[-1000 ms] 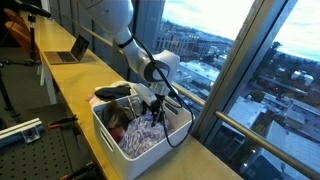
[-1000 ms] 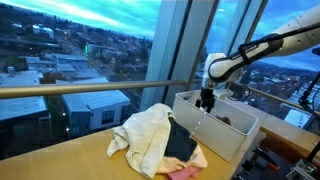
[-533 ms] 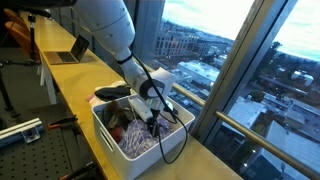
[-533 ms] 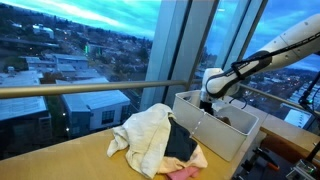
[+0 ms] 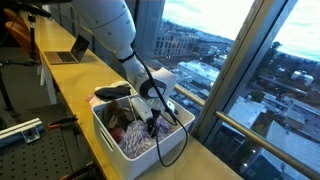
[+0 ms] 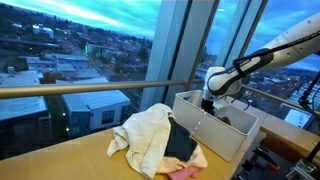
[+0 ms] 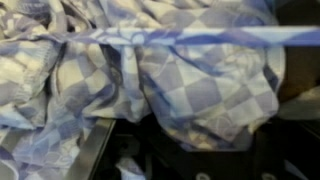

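Closest to my wrist camera is a blue-and-white checked cloth [image 7: 190, 90], crumpled so that it fills nearly the whole view. One stretched fold runs straight across from 9 to 3 o'clock near the top. It looks taut, as if something were pulling on it, but I cannot see what. Only dark, blurred shapes show at 6 o'clock, so I cannot tell whether my end effector [image 5: 150, 122] is spread, pressed together or pinching the fabric.

In both exterior views my end effector points straight down into a white bin [image 5: 105, 125], with its tips at or in the cloth. That steep posture seems forced by the bin's high walls, which leave only an approach from above. The checked cloth [image 5: 140, 143] lies heaped in the near half of the bin, and the walls keep it bunched. A black cable [image 5: 178, 135] loops from my wrist over the rim at about 4 o'clock.

The bin stands on a long wooden tabletop [image 5: 85, 90]. In an exterior view a cream cloth [image 6: 145, 135] and a dark garment [image 6: 180, 142] lie slumped against the bin's outer wall [image 6: 215, 135], which props them up.

Further along the tabletop, at about 10 o'clock from the bin, is an open laptop [image 5: 68, 50]. Beyond it all, the window [image 6: 110, 50] looks out over the city.
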You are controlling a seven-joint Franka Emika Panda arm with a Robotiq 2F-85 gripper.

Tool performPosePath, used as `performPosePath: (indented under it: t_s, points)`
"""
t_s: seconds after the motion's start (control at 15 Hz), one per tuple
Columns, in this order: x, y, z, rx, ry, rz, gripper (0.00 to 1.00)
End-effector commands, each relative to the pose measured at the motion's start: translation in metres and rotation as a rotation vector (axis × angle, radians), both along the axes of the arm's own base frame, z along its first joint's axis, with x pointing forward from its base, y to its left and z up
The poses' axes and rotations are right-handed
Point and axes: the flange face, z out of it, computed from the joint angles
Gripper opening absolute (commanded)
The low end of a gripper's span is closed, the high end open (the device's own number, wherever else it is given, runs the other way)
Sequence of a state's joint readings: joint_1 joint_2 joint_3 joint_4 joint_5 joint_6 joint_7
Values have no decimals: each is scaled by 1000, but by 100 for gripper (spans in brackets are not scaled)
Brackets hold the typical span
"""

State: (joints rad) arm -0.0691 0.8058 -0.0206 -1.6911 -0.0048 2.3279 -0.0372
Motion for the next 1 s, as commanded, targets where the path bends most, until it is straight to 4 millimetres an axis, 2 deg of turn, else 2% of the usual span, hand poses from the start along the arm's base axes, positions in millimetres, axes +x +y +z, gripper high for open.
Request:
performPosePath:
  t_s: [0.0,0.2,0.4,0.53,0.67,0.8,0.93]
  points:
    - [-13,-6,38,48,-21,-43,21]
    - [-24,-15,76,103,-46,-98,0]
    - [-33,-19,129,115,-94,-132,3]
    - [-31,-12,178,101,-138,-122,3]
    - [-24,8,225,77,-183,-84,3]
    - [-19,40,267,48,-222,-26,3]
    - [-17,83,304,7,-249,47,3]
